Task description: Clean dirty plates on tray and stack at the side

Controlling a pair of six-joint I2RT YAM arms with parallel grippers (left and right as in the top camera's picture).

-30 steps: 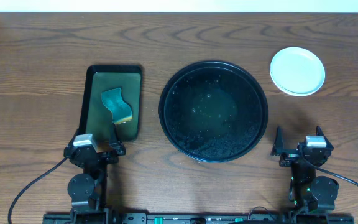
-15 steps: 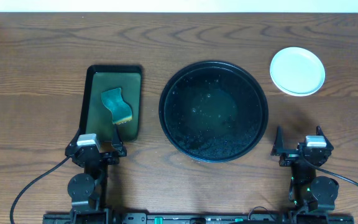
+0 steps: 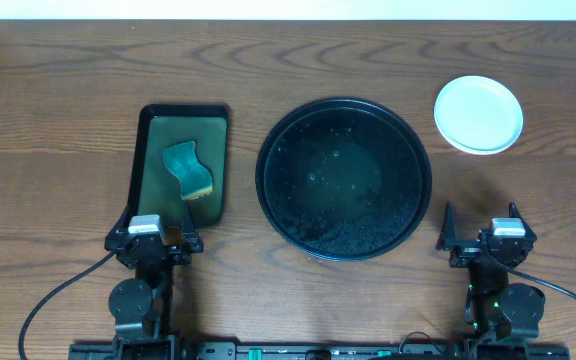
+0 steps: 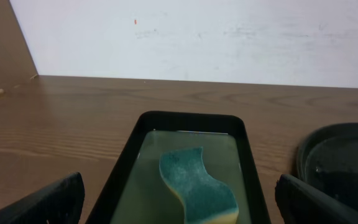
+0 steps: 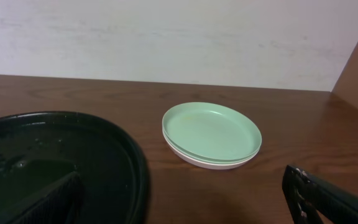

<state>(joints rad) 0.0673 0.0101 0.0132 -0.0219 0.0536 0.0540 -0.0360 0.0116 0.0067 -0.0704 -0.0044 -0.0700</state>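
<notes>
The round black tray [image 3: 271,200] sits mid-table, wet and speckled, with no plate on it; its rim also shows in the right wrist view [image 5: 135,174] and the left wrist view [image 4: 303,155]. The plates [image 3: 478,114] are stacked on the table at the far right; in the right wrist view the stack [image 5: 211,134] has a pale green plate on top and a whitish one under it. My left gripper [image 3: 156,240] is open and empty at the near left. My right gripper [image 3: 478,240] is open and empty at the near right.
A rectangular black-rimmed green tray [image 3: 148,150] lies left of the round tray and holds a teal and yellow sponge [image 3: 188,168], which also shows in the left wrist view [image 4: 197,186]. A white wall runs behind the table's far edge.
</notes>
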